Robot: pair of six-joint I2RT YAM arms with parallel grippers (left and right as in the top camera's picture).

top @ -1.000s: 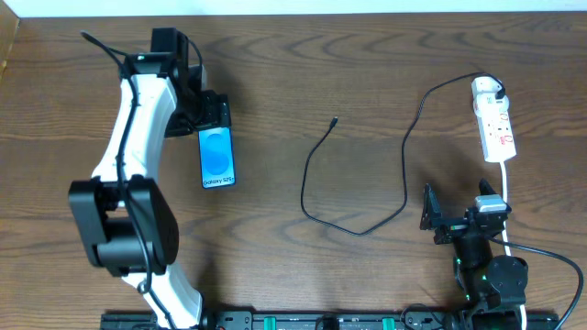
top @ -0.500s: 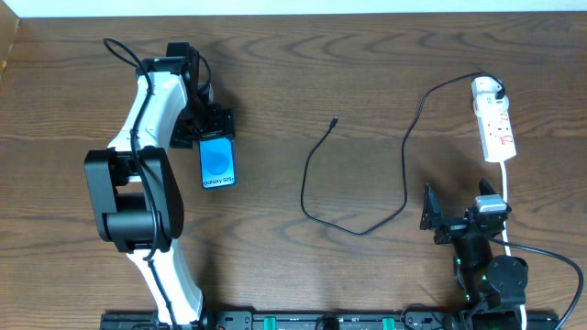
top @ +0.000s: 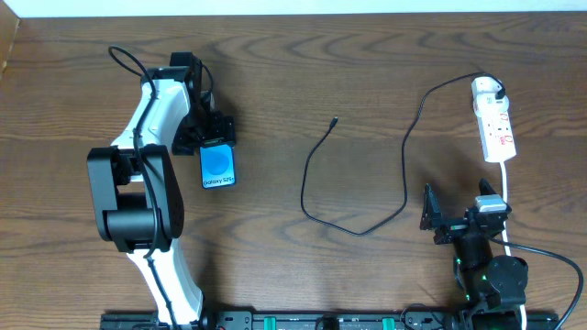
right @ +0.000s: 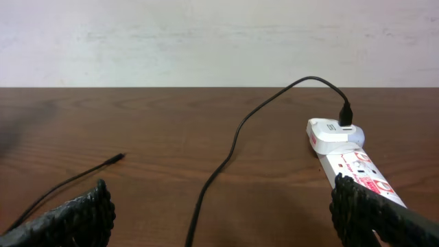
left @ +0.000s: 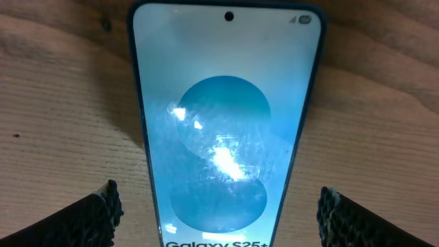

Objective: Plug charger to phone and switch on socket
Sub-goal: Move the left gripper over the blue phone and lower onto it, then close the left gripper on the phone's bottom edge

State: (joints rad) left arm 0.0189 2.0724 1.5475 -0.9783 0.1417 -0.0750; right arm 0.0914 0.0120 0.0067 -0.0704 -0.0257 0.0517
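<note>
Me: Since a sec ago, L arm folded in closer & my left gripper (top: 213, 139) slid further over the top end of the phone (top: 218, 166). Phone, cable & R arm didn't budge.

Op: Got hold of it?

Me: No. Wrist cam showed my fingers (left: 89, 213) spread wide, one each side of the phone, gaps both sides. It lay screen-up on the table (top: 367, 55).

Op: Progress?

Me: A little, imo. Charger (right: 236, 134) was in its white adapter (top: 486, 89) on the socket (top: 495, 128), but its free plug (top: 334, 121) lay mid-table, well apart from the phone. Right gripper (right: 219, 216) sat parked near the socket, fingers apart, empty. Left to do: plug into phone, switch socket on. Couldn't tell whether it was on already.
</note>
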